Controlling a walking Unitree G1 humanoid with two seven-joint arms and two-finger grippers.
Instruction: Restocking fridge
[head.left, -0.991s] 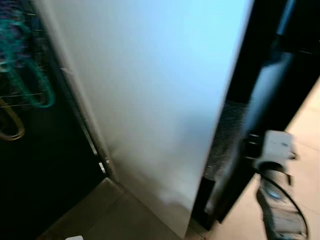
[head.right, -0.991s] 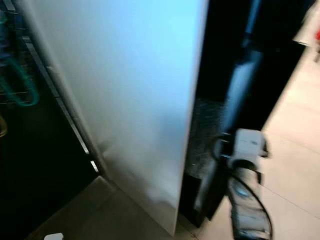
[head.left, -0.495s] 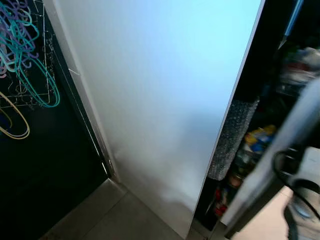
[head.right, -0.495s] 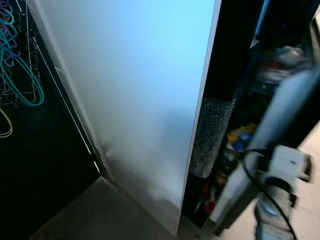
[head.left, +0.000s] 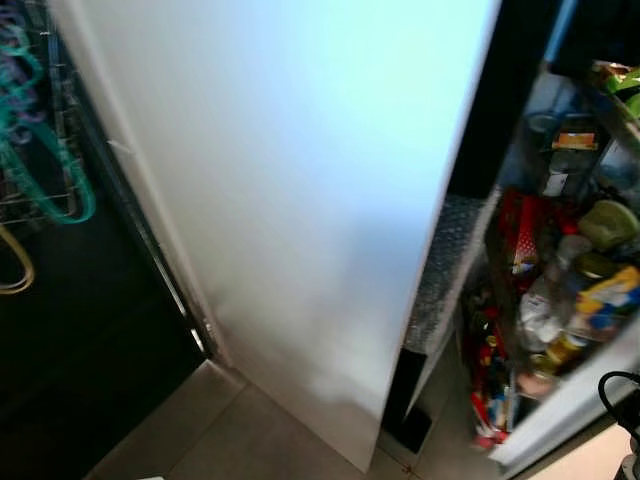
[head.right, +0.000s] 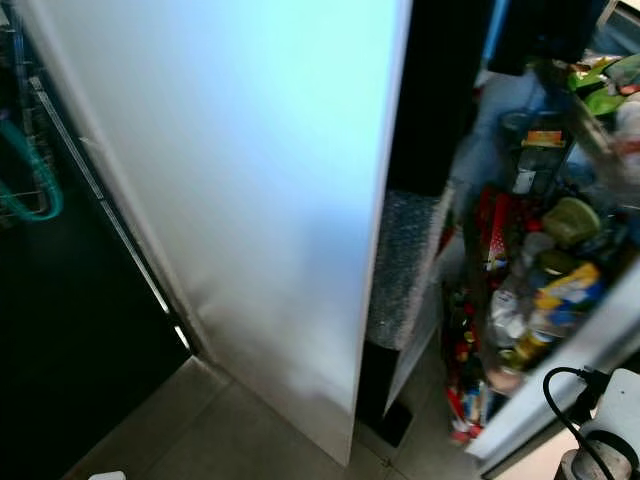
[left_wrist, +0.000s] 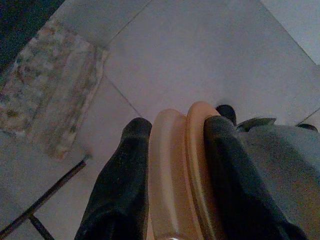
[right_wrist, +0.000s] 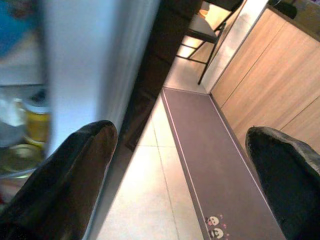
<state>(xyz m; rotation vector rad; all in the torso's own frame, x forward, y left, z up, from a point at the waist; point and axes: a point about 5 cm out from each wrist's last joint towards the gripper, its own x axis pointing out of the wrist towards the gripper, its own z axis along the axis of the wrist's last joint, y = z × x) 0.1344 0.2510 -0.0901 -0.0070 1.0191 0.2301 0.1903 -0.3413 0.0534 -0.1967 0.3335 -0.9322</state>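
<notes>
**A:** What is in front of the robot?

**B:** A tall white fridge side panel (head.left: 300, 200) takes up the middle of the head view. To its right the fridge door (head.right: 560, 390) stands open, and its door shelves (head.left: 560, 300) are packed with jars, bottles and bright packets. The picture is a little blurred, so labels cannot be read. A strip of bubble wrap (head.right: 400, 265) lies in the dark gap between the panel and the door.

**A:** And to the left?

**B:** A dark area with a wire rack holding teal hangers (head.left: 50, 170). Grey floor tiles (head.left: 230, 440) run along the bottom.

**A:** What is the left claw doing?

**B:** In its wrist view, the left claw (left_wrist: 175, 145) is closed narrowly on a pale orange, rounded thing (left_wrist: 177, 170) that sits between its two black fingers (left_wrist: 122, 185). It looks like two curved layers pressed together; what it is I cannot tell. Below it are pale floor tiles and a patterned mat (left_wrist: 47, 90).

**A:** And the right claw?

**B:** The right claw (right_wrist: 182, 160) is spread wide and holds nothing. One black finger (right_wrist: 65, 175) is just beside the white edge of the open fridge door, where a yellow-lidded jar (right_wrist: 35, 125) shows on a shelf. Past the claw lie a long dark runner rug (right_wrist: 210, 165), light tiles, wooden cabinet fronts (right_wrist: 270, 80) and the legs of a chair (right_wrist: 205, 30)
</notes>
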